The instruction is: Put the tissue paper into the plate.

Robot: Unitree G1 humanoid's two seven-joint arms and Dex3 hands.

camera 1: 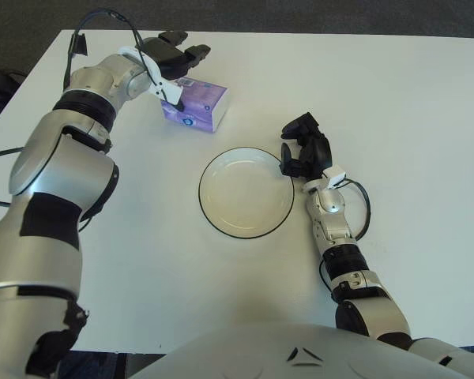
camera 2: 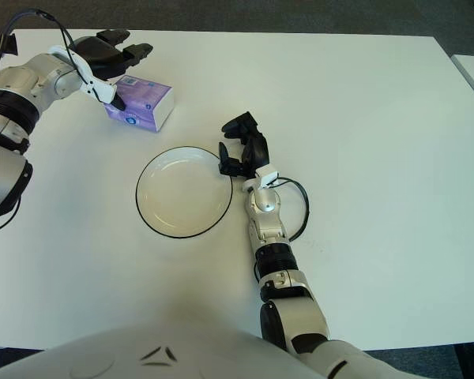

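The purple-and-white rectangular tissue paper pack [camera 1: 196, 106] lies on the white table [camera 1: 395, 95], up and to the left of the round white plate with a thin black rim [camera 1: 246, 192] and apart from it. The left hand [camera 1: 170, 59] is above the pack's far left end, black fingers spread and grasping nothing. The right hand [camera 1: 304, 146] shows just beside the plate's right rim, fingers curled with nothing in them.

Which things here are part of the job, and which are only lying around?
Part of the job:
- tissue pack, lying on the table behind the plate
- plate, with nothing in it
- left hand, fingers spread above the pack, not gripping it

Only there:
- white table
- right hand, idle at the plate's right edge
- black cable looped beside the right wrist
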